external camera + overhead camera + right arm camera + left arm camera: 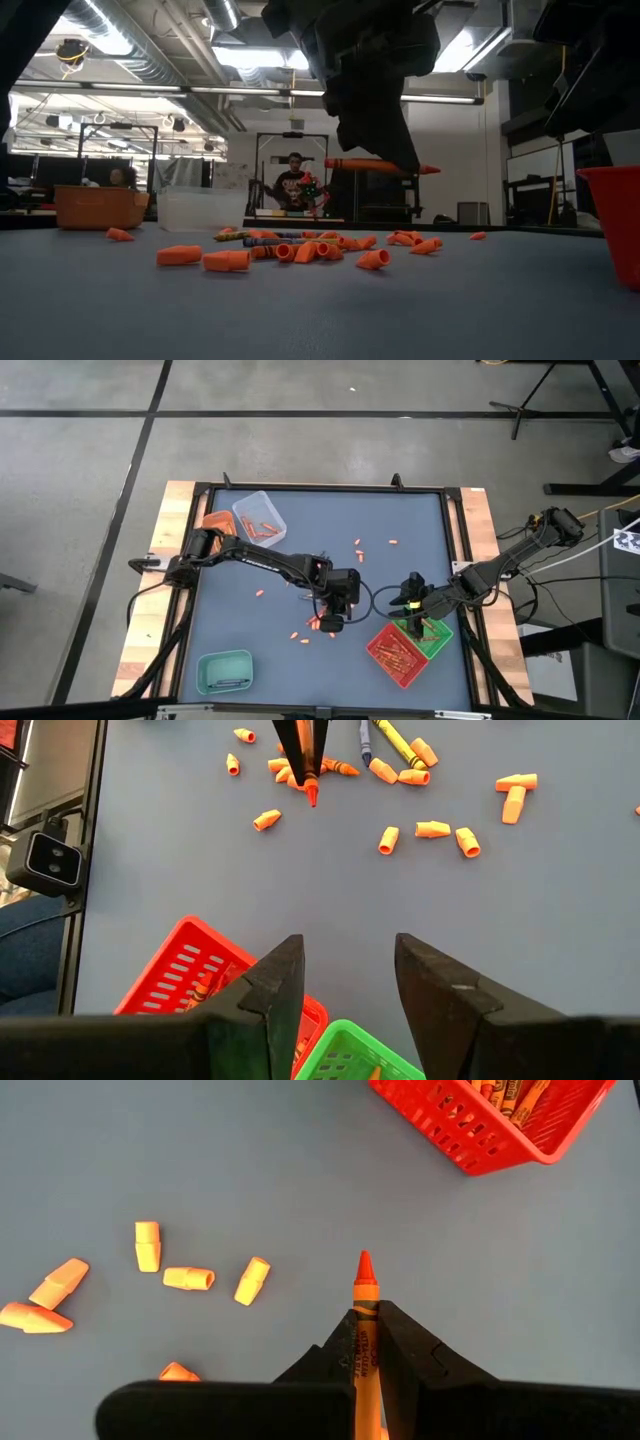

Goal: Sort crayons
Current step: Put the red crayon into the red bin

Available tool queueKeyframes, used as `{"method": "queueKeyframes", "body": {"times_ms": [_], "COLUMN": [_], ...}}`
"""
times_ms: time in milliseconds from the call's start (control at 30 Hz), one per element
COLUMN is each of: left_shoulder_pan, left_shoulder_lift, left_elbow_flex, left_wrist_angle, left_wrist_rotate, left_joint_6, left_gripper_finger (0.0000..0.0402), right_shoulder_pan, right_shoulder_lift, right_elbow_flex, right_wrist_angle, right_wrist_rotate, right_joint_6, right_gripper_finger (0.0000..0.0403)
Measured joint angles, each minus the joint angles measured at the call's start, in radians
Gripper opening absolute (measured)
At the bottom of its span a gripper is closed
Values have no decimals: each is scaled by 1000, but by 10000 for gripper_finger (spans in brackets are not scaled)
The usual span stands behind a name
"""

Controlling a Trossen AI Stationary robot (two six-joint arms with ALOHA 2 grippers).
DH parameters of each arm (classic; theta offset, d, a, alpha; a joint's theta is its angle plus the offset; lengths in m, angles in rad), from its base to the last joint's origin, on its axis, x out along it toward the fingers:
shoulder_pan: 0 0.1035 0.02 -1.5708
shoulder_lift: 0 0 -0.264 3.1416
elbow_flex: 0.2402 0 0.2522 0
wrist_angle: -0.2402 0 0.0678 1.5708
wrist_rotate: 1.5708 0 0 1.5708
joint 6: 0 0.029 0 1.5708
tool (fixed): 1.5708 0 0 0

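Your left gripper (365, 1342) is clamped on an orange crayon (364, 1295), held off the surface, near the red tray (500, 1125). Your right gripper (350, 975) is partly open, empty, above that tray's edge.

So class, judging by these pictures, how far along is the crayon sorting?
Done: several crayons lie in the red plastic basket. In hand: the left gripper is shut on an orange crayon, lifted off the table. Left: loose crayons and orange stubs remain on the blue mat. The right gripper waits open.
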Motion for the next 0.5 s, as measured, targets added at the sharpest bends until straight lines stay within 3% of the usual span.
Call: {"method": "queueKeyframes", "body": {"times_ms": [500], "left_shoulder_pan": [0], "left_shoulder_lift": [0], "left_elbow_flex": [0], "left_wrist_angle": [46], "left_wrist_rotate": [0], "left_joint_6": [0], "left_gripper_finger": [7], "right_shoulder_pan": [0], "right_shoulder_lift": [0], "right_elbow_flex": [0], "right_wrist_angle": [0], "right_wrist_rotate": [2], "right_joint_6": [0], "right_gripper_finger": [154]}}
